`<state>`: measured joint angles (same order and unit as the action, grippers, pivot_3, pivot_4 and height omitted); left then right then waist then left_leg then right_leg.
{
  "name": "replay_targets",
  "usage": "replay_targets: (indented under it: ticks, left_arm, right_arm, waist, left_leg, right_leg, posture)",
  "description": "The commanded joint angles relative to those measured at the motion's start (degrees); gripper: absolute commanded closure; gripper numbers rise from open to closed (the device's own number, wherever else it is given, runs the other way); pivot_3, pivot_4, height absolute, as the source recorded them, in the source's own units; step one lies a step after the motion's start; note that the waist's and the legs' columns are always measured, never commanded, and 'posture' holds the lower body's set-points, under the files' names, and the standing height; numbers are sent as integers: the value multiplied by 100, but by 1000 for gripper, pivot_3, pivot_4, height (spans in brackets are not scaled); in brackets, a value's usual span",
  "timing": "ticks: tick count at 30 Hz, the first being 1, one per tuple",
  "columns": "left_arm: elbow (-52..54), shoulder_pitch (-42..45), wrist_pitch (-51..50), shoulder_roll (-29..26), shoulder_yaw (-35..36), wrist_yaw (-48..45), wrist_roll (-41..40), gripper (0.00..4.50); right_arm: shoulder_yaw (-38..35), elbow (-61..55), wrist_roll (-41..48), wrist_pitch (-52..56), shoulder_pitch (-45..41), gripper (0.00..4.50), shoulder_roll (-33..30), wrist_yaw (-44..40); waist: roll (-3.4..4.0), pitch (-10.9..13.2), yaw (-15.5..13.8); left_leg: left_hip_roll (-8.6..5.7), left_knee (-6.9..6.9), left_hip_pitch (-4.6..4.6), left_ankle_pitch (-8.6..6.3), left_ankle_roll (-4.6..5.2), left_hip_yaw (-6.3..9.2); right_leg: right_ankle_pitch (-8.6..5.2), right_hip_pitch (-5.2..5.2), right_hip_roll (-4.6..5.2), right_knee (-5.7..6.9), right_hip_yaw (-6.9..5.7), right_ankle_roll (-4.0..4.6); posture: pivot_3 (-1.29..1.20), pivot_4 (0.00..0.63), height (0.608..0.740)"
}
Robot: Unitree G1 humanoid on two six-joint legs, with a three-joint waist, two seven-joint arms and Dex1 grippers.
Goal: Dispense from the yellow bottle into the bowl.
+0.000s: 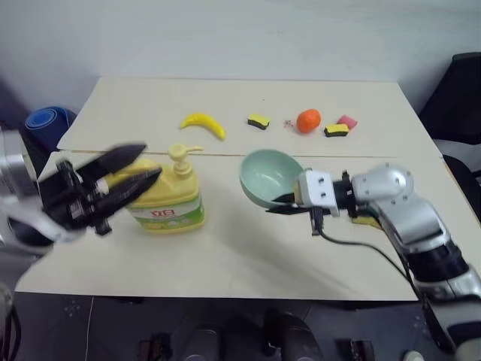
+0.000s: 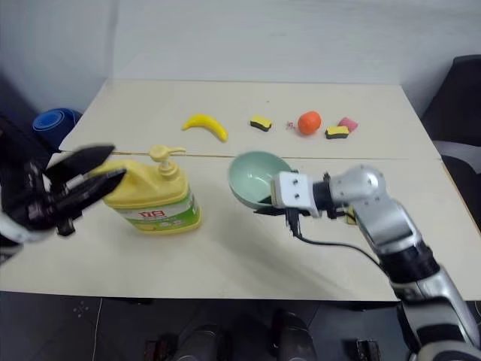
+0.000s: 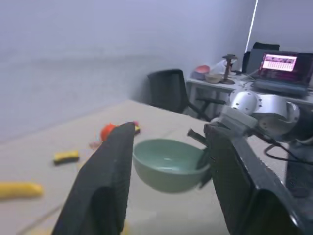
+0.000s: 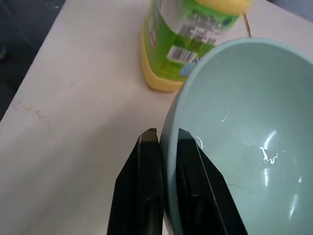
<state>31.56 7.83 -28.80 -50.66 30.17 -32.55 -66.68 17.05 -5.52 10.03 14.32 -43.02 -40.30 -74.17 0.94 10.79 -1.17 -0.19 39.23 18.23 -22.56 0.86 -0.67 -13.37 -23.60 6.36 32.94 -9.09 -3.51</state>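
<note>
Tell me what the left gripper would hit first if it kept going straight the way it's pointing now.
Probably the bowl: the left wrist view looks along the left gripper straight at it, held tilted by the right gripper. Depth is unclear; it may pass just over the yellow bottle.

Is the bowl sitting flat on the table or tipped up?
Tipped up. The bowl is tilted on its side, its rim pinched by the shut right gripper.

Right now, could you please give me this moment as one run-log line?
right gripper: shut on rim of round mint-green bowl, bowl tilted | left gripper: open, empty, beside pale-yellow plastic pump bottle | bottle: upright on table
</note>
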Motion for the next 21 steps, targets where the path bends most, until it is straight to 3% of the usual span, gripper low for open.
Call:
replay_targets:
  ticks: [1, 5, 11, 14, 20, 21]
  left_arm:
    - [-454, 754, -16, 146, -647, 233, 481, 1986]
    - [-697, 1122, -38, 381, -1349, 133, 1183, 1986]
    - [-937, 1599, -19, 785, -1529, 313, 1669, 1986]
    - [-878, 1670, -106, 817, -1475, 296, 1719, 2496]
    - [-888, 1816, -295, 672, -1463, 311, 1951, 4374]
    - [-910, 1836, -325, 648, -1502, 312, 2028, 4444]
  right_arm:
    - [264, 181, -175, 575, -643, 4500, 197, -53]
    - [585, 370, -289, 819, -1279, 4500, 621, -128]
    - [752, 750, -487, 856, -1690, 4500, 1086, 12]
    - [736, 767, -512, 818, -1690, 4500, 1120, -19]
    - [764, 712, -544, 817, -1667, 4500, 1129, -124]
    - [769, 708, -560, 822, -1681, 4500, 1145, -115]
  waist:
    - [-6, -1, 4]
    - [-8, -2, 78]
    - [-24, -1, 122]
    - [-24, -1, 119]
    - [-24, -1, 125]
    - [-24, -1, 125]
  left_leg:
    - [0, 0, 5, 4, -1, -1]
    - [2, -2, 10, 8, -3, -9]
    - [1, 0, 13, 16, -10, -8]
    - [1, -1, 11, 17, -13, -3]
    - [1, -1, 11, 18, -14, -4]
    - [1, -1, 11, 18, -14, -4]
  right_leg:
    - [0, -4, -7, 0, 0, 0]
    - [2, -9, -8, -4, 3, -3]
    - [4, -10, -4, -5, 2, -8]
    - [4, -10, 4, -3, 2, -8]
    - [4, -10, 6, -3, 2, -8]
    - [4, -10, 5, -3, 3, -8]
  posture:
    - [0, 150, 740]
    - [0, 150, 740]
    - [0, 150, 740]
    - [0, 150, 740]
    - [0, 150, 740]
    - [0, 150, 740]
